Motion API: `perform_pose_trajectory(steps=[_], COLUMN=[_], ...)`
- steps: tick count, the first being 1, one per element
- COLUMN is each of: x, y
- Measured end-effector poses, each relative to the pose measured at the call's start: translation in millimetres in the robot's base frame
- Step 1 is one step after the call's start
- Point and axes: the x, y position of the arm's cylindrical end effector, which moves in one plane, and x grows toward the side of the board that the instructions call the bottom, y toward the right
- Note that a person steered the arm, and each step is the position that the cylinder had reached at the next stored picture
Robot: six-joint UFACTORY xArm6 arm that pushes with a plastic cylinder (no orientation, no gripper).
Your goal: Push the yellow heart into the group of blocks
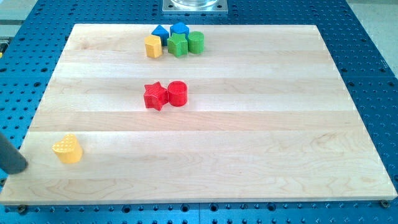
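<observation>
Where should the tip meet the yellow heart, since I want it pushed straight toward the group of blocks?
There is no gripping here, only pushing. Set my tip against the yellow heart on its lower-left side, away from the group at the view's top. The tip already sits just left of it, probably not touching.

No text, label, brand, number or sign can be read anywhere here. The wooden board [205, 134] is bare grain, the blue perforated table [367, 56] around it carries only holes, and the metal plate [194, 5] at the far edge shows no marking. None of the coloured blocks bears a letter or numeral that can be made out.
</observation>
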Motion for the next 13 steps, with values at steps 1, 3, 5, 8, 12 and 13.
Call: perform_pose_trajectory(steps=[1,3,5,8,12,13], x=[-9,-52,5,-57,-179,-182], y=[34,67,64,99,182,141])
